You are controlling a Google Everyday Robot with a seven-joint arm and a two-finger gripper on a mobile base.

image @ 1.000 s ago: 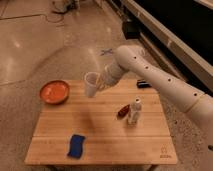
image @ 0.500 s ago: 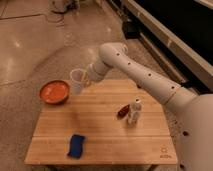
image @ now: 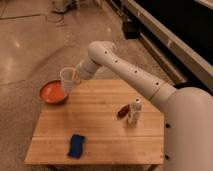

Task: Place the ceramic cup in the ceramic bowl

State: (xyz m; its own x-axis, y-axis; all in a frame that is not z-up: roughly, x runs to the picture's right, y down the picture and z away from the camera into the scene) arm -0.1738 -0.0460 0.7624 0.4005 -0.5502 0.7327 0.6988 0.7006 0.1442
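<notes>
Since the earlier frames, my arm [image: 127,70] had swung further to the table's far-left corner, carrying the ceramic cup [image: 68,79] from over the middle of the boards to the ceramic bowl [image: 53,92].

Around me lay a pale, polished floor [image: 35,45] with soft reflections, and a long dark structure [image: 175,35] ran along the far right side of the room. Some cables [image: 57,15] trailed across the floor at the top of the view. My white base [image: 192,130] filled the lower right corner.

Below my arm stood the wooden table [image: 100,130], made of light planks running left to right. The orange-red ceramic bowl sat at its far-left corner, partly over the edge as seen from here.

My gripper [image: 75,76] hung at that corner, clenched on the white cup, which tilted a little and overlapped the bowl's right rim in the view; whether it touched the bowl I could not tell.

A slim white bottle [image: 134,111] stood upright on the right part of the table, with a small dark red object [image: 122,111] just beside it on its left. A blue sponge [image: 76,145] lay near the front edge, well apart from the rest.
</notes>
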